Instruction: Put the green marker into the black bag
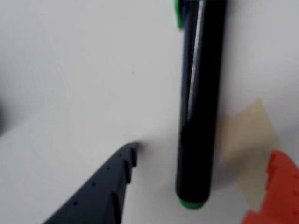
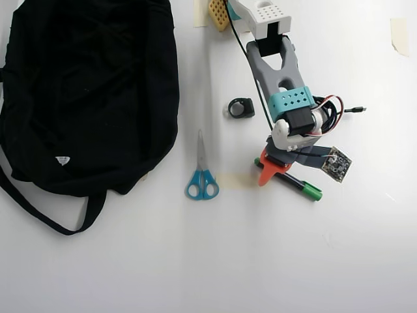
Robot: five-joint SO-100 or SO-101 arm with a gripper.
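Straddling the green marker (image 1: pixel 198 107), the fingers (image 1: pixel 198 179) stand apart and empty: in the wrist view the dark grey finger (image 1: pixel 105 186) lies at about 8 o'clock of the barrel's lower end and the orange finger (image 1: pixel 275 186) at about 4 o'clock, neither touching it. There the marker's long axis runs from 12 to 6 o'clock, squarely across the closing line of the fingers, with a small green end (image 1: pixel 190 204) at the bottom. In the overhead view the marker (image 2: pixel 301 187) lies flat on the white tabletop (image 2: pixel 313 261), slanting from 10 towards 4 o'clock, partly under the gripper. A clean pinch looks likely if the fingers drop a little and close. The black bag (image 2: pixel 91 91) lies well apart, at about 9 to 10 o'clock of the marker, beyond the scissors (image 2: pixel 201 171).
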